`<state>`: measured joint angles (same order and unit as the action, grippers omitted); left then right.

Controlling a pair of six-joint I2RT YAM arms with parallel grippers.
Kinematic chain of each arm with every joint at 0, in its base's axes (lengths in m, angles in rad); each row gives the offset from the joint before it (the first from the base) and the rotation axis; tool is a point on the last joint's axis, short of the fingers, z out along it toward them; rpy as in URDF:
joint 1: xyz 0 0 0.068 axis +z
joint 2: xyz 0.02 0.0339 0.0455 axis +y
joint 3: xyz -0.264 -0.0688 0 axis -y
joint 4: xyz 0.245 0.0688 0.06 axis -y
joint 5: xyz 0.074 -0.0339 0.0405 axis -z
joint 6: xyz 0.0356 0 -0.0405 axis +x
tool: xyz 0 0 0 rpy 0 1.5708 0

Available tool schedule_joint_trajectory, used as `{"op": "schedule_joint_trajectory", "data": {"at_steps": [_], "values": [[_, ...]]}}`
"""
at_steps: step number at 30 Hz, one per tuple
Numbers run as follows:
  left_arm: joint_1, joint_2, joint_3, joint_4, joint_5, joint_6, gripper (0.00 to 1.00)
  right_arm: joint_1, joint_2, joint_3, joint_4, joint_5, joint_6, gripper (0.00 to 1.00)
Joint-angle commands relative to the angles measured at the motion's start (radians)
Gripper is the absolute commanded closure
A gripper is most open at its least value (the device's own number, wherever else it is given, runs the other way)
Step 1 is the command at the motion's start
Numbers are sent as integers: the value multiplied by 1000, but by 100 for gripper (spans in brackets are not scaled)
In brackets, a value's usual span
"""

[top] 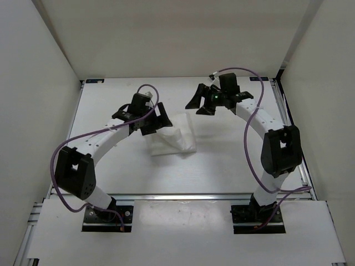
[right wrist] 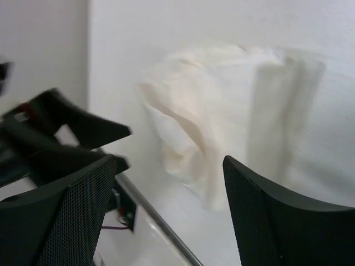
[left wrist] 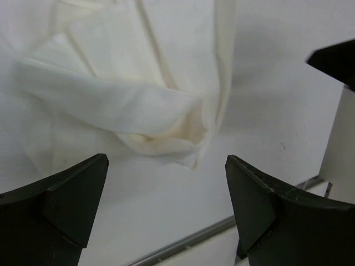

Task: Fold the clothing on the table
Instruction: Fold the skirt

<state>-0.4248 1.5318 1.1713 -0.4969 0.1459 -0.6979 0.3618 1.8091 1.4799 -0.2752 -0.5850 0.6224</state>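
Top external view
Clothing: the white clothing (top: 173,138) lay crumpled in a loose, partly folded heap on the table (top: 222,160), between the two arms.
Left gripper: the left gripper (top: 157,123) hung over the heap's far left corner, jaws apart, nothing between them.
Right gripper: the right gripper (top: 201,103) stood beyond the heap's far right side, apart from the fabric, jaws spread and empty.

Left wrist view
Left gripper: the left gripper (left wrist: 166,166) showed both dark fingers (left wrist: 61,205) wide apart, with bare table (left wrist: 277,83) in the gap.
Clothing: the clothing (left wrist: 127,100) lay just ahead of the fingertips and somewhat toward the left finger. A rolled fold ran across it and ended in a bunched point near the gap. No finger touched it.
Rail: a metal rail (left wrist: 188,241) crossed below, between the fingers.

Right wrist view
Right gripper: the right gripper (right wrist: 169,163) had its jaws apart and held nothing.
Clothing: the clothing (right wrist: 222,111) lay ahead of the gap, reaching toward the right finger, folded and creased, slightly blurred. It sat apart from both fingers.
Left gripper: the left gripper (right wrist: 72,127) appeared as dark blurred shapes beyond the left finger, beside the fabric's edge.
Rail: the rail (right wrist: 161,221) ran diagonally under the gap.
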Motion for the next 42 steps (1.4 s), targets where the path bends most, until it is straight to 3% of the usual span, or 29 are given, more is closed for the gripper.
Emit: {"op": "schedule_joint_trajectory", "data": {"at_steps": [1, 3, 5, 7, 8, 10, 13, 14, 15, 16, 17, 25, 31, 35, 36, 37, 38, 39, 42], "values": [[-86, 5, 7, 27, 14, -66, 1, 14, -53, -61, -228, 218, -177, 18], [-106, 24, 25, 26, -38, -74, 1, 16, -76, -107, -233, 255, -193, 18], [-121, 45, 45, 24, -91, -74, 8, 14, -106, -153, -216, 269, -188, 18], [-111, 68, 53, 56, -75, -90, 25, 16, -142, -177, -205, 266, -187, 19], [-106, 83, 56, 66, -69, -107, 46, 17, -152, -197, -199, 269, -190, 19], [-115, 117, 83, 66, -81, -127, 100, 29, -163, -216, -203, 271, -194, 20], [-146, 177, 157, 57, -86, -121, 98, 20, -177, -234, -213, 277, -197, 20], [-158, 185, 172, 46, -92, -109, 76, 26, -188, -234, -208, 280, -199, 19], [-166, 191, 198, 34, -106, -103, 63, 17, -191, -248, -206, 278, -201, 20], [-176, 195, 214, 28, -123, -89, 43, 14, -201, -253, -206, 284, -202, 20], [-184, 198, 217, 27, -132, -80, 42, 11, -206, -256, -205, 271, -198, 20], [-177, 211, 160, 47, -85, -94, 54, 5, -232, -291, -197, 278, -201, 20], [-201, 214, 186, -19, -123, -55, 49, 0, -254, -306, -187, 266, -196, 20], [-204, 226, 185, -22, -94, -57, 52, 8, -254, -310, -182, 274, -185, 20], [-212, 234, 197, -43, -100, -46, 55, 2, -254, -314, -182, 271, -191, 21], [-215, 238, 202, -49, -101, -40, 66, 2, -255, -316, -177, 274, -190, 20], [-213, 243, 211, -58, -94, -38, 86, 2, -257, -319, -176, 271, -188, 20], [-218, 243, 205, -65, -92, -38, 99, 2, -266, -323, -165, 277, -187, 21], [-203, 220, 185, -72, -86, -41, 100, -12, -284, -340, -157, 261, -181, 22]]}}
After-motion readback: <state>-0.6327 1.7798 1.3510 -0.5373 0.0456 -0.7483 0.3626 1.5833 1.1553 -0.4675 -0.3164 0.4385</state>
